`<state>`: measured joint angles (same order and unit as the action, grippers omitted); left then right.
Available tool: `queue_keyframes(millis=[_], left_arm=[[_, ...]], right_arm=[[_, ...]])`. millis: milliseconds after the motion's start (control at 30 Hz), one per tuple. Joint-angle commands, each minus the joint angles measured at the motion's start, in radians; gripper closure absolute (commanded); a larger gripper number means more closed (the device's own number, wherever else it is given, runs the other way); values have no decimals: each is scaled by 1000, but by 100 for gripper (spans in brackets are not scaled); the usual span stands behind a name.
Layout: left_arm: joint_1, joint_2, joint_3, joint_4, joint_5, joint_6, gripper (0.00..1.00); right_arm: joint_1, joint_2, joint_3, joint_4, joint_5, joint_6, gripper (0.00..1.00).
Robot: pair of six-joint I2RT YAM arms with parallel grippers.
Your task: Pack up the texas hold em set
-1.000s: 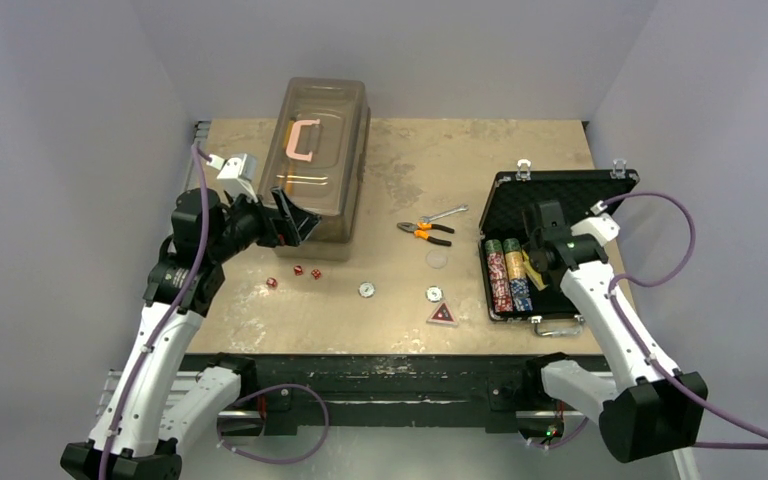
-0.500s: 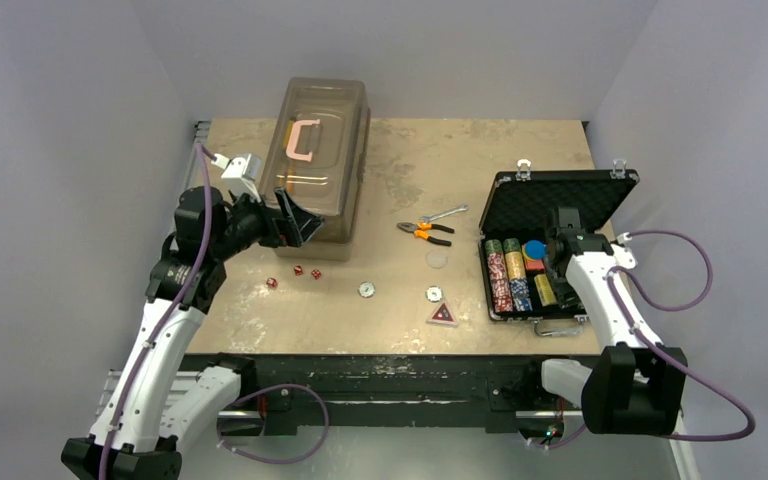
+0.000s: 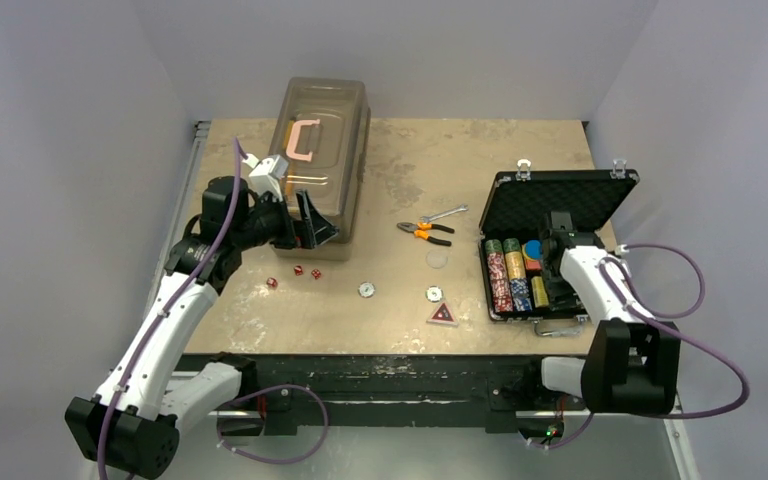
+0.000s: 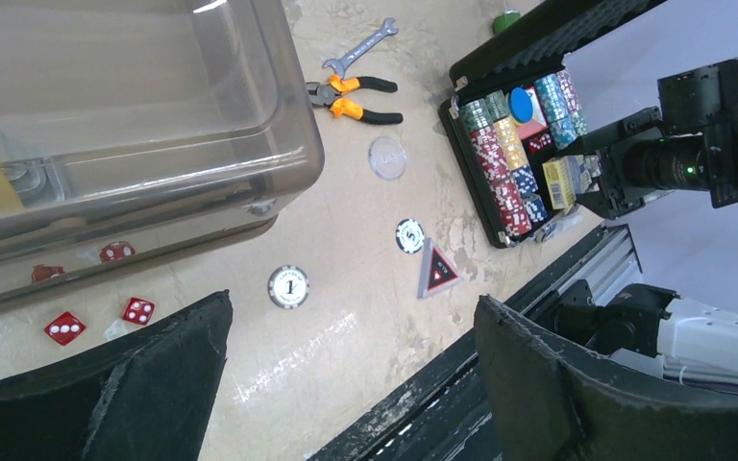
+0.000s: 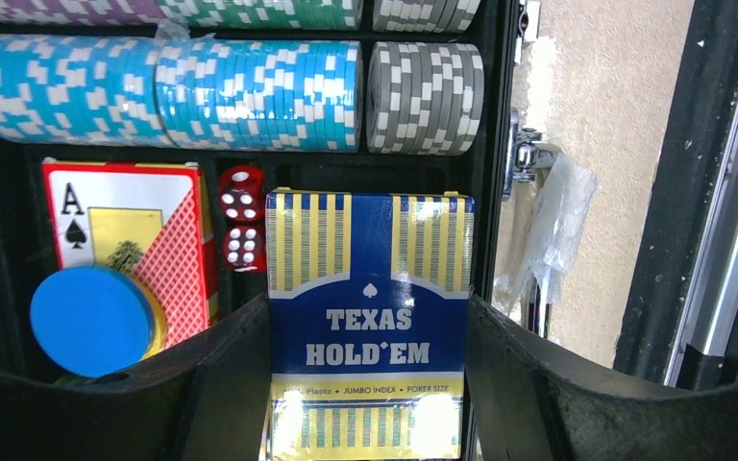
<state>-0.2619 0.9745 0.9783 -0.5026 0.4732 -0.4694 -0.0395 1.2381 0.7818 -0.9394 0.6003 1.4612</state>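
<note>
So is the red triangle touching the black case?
Apart. The top view shows a strip of bare table between the red triangle and the black case. The left wrist view shows the same gap.

Each arm is built from white moulded links joined by black cylindrical joint housings. On the left arm (image 3: 165,325) you see a purple cable (image 3: 230,200) that leaves the wrist and runs down along the links to a black base block (image 3: 120,445). A small white camera housing (image 3: 266,172) sits at its wrist. The right arm (image 3: 588,278) carries the same kind of purple cable (image 3: 701,285), slung in a wide loop beside its own black base block (image 3: 632,370). In the left wrist view, note the green indicator light (image 4: 689,171) on the right arm's black wrist module. The left gripper (image 4: 351,305) and right gripper (image 5: 367,317) have matte black fingers (image 4: 125,384) with rough, grainy edges.
</note>
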Motion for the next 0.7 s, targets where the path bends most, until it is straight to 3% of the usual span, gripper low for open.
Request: queue_keyframes(millis=[0,267,667], left_arm=[[-10,-14,48,13,20,9,8],[-14,-10,53,3,13,14,8],[-23,-8,54,0,10,17,8]], right_arm=[[-2,47,39,-11,60,87,100],[-2,186,137,-112,101,135,100],[0,223,98,-38,115,86,100]])
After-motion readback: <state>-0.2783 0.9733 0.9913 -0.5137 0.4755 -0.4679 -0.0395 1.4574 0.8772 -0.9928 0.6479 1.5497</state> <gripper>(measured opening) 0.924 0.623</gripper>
